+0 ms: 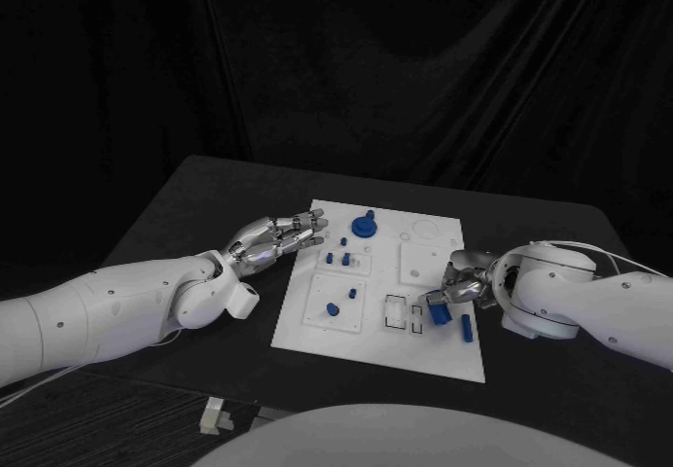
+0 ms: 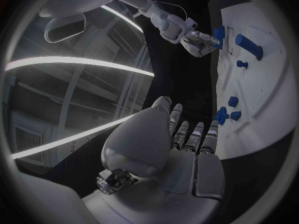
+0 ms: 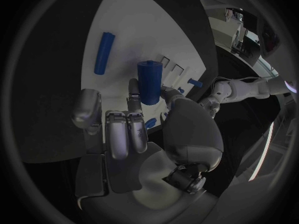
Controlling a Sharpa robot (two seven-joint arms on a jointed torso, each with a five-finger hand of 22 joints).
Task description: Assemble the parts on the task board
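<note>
The right hand (image 1: 463, 284) pinches a blue cylinder (image 3: 149, 81) over the white board (image 1: 435, 345), probably lining it up with a slot to its left; a second blue rod (image 3: 103, 53) lies flat close beside it. The left hand (image 1: 273, 238) holds nothing, fingers extended at the board's far edge, near several small blue pieces (image 2: 225, 114) that don't block the work
</note>
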